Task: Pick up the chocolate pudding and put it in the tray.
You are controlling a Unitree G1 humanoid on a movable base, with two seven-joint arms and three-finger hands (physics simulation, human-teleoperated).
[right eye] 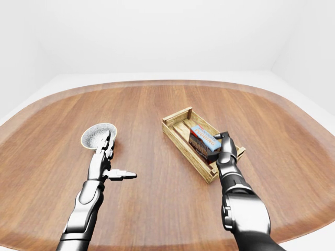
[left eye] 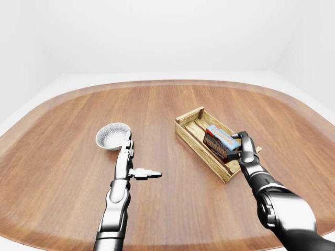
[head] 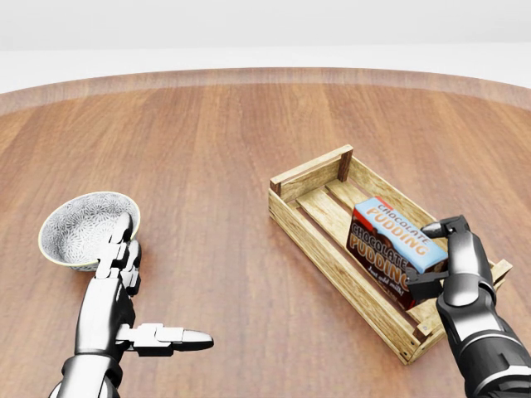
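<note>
The chocolate pudding [head: 386, 240] is a brown and blue box with its name printed on it. It lies tilted inside the wooden slatted tray [head: 311, 178] at the right of the head view, towards the tray's lower end. My right hand [head: 427, 257] is shut on the box's right end, fingers over the top edge and thumb under the lower corner. My left hand [head: 166, 279] rests low at the left, open, fingers straight and thumb pointing right, holding nothing.
A patterned white bowl [head: 83, 228] sits on the round wooden table [head: 207, 149] just above my left hand's fingertips. The table's rim curves across the top of the head view, with white floor and walls beyond it.
</note>
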